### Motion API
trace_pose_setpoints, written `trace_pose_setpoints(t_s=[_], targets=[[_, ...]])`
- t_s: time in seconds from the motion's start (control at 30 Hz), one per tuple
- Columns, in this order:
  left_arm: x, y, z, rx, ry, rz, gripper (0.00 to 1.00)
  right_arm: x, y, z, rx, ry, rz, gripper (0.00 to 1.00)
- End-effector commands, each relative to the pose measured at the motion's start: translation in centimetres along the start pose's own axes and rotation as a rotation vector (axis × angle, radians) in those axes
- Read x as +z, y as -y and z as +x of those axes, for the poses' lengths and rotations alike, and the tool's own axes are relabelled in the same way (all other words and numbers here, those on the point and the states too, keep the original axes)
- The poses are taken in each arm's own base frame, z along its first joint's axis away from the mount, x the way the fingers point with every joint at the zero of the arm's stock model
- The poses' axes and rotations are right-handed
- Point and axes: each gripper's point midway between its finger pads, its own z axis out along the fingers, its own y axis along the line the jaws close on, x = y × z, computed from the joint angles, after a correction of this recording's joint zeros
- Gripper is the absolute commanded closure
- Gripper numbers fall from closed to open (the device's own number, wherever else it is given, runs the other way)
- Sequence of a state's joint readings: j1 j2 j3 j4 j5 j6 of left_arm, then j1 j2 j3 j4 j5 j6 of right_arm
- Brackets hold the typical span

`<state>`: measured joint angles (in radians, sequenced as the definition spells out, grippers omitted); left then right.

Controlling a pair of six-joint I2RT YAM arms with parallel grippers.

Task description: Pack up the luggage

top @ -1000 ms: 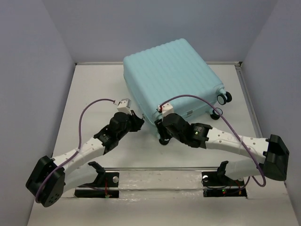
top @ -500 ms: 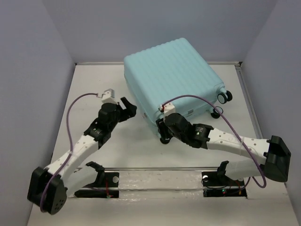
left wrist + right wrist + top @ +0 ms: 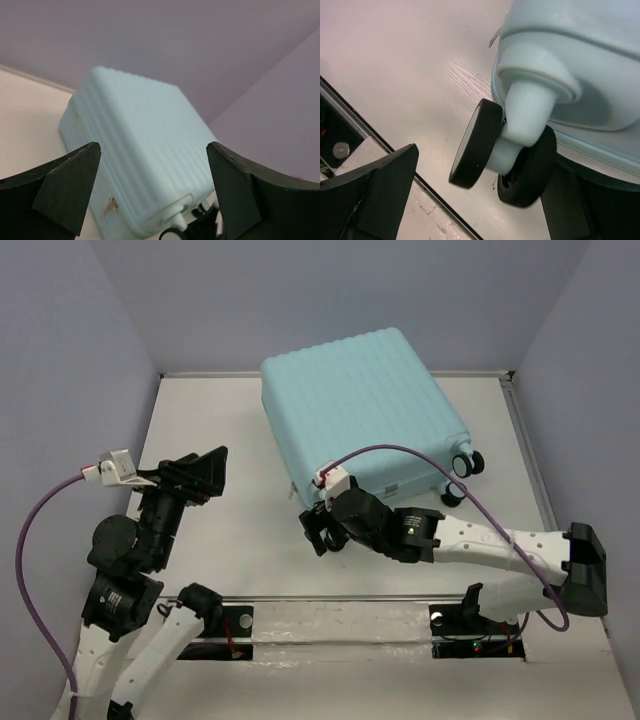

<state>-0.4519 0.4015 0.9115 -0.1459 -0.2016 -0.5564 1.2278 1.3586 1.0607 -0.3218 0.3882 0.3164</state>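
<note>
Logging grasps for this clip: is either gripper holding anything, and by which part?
Nothing is held. The left gripper is open, clear of the luggage; the right gripper is open by a caster wheel.

The luggage [image 3: 360, 405], a pale aqua hard-shell suitcase with ribbed grooves, lies closed and flat on its broad side at the far middle of the surface [image 3: 200, 430]. It sits askew, its black-and-white caster wheels [image 3: 465, 462] along its near end.
</note>
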Motion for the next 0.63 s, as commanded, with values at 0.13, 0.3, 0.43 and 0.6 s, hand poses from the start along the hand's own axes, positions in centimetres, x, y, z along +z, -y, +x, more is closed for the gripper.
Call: trace_pose_setpoints(t_s=[0.13, 0.3, 0.43, 0.6], targets=[[-2.9, -1.0, 1.2, 0.090, -0.083, 0.002, 0.01, -13.7, 2.5, -11.3, 0.094, 0.397, -0.092, 0.00], [-4.1, -1.0, -0.3, 0.116, -0.019, 0.017, 0.01, -19.8, 7.1, -12.8, 0.194, 0.612, -0.029, 0.00], [-4.2, -1.4, 0.1, 0.124, -0.002, 0.025, 0.01, -21.6, 10.4, -12.0, 0.297, 0.728, 0.057, 0.00], [-3.3, -1.8, 1.1, 0.115, -0.014, 0.018, 0.01, -20.1, 11.1, -10.8, 0.285, 0.719, 0.120, 0.00]])
